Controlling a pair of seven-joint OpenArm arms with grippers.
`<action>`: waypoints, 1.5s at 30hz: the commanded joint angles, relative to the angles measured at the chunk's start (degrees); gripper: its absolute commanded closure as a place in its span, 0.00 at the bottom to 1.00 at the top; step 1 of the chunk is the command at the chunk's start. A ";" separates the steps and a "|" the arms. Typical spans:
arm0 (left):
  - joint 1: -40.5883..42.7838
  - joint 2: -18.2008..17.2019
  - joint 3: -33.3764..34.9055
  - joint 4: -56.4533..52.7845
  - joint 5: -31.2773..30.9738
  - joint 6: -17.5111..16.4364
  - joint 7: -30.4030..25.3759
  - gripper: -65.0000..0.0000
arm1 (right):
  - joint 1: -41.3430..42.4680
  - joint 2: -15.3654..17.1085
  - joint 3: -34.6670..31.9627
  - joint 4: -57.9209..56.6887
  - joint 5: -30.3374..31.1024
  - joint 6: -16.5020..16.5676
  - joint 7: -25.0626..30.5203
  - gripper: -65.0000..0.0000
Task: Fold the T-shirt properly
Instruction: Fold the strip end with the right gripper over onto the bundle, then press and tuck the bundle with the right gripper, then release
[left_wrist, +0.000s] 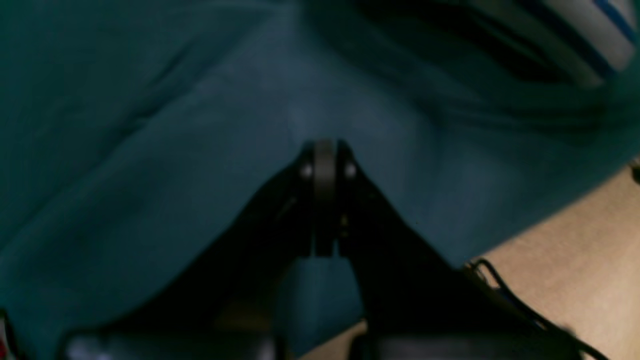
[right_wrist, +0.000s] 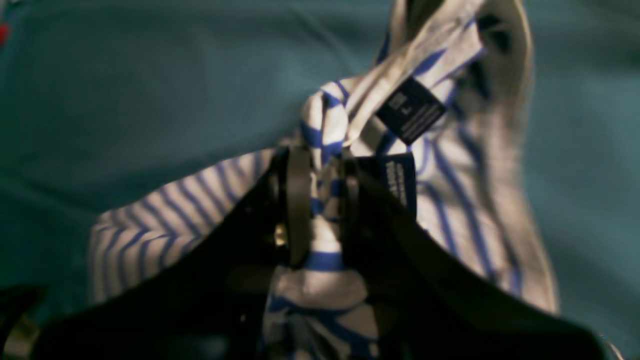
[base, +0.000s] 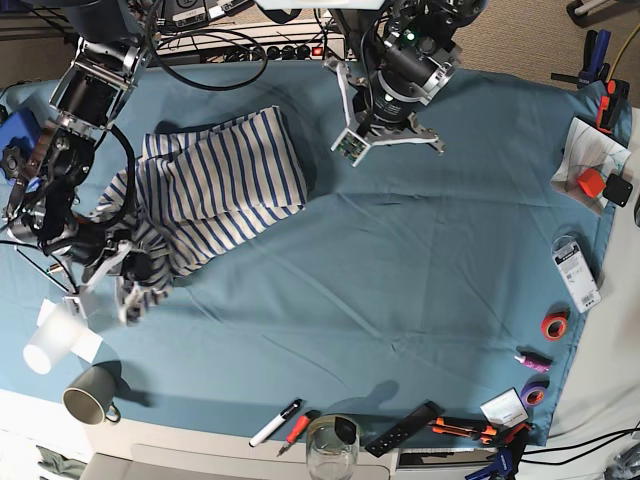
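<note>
I see a blue-green cloth (base: 400, 270) over my table. A grey mug (base: 88, 393) and a white cup (base: 48, 345) sit near one corner. A glass (base: 331, 447), two markers (base: 275, 422) and tape rolls (base: 553, 325) lie along the edges.

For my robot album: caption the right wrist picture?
Right gripper pinching a bunched white, blue-striped cloth T-shirt above teal tablecloth.

The base view is looking straight down over the whole teal table cloth (base: 400, 260). Each wrist camera is looking along its own jaws from close range, slightly blurred. The right wrist and base views are sharing the T-shirt (right_wrist: 320, 120).
</note>
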 joint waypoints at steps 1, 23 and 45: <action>0.02 0.17 0.15 0.87 1.20 0.72 -0.76 1.00 | 0.85 0.96 0.11 0.96 3.74 0.70 1.21 1.00; 0.02 0.20 0.15 0.87 2.99 1.49 -0.42 1.00 | -11.19 10.49 0.15 12.98 36.68 8.71 1.21 1.00; 2.05 0.17 -13.94 0.90 11.74 11.93 5.55 1.00 | -15.23 10.51 -20.70 13.00 37.78 8.71 1.21 1.00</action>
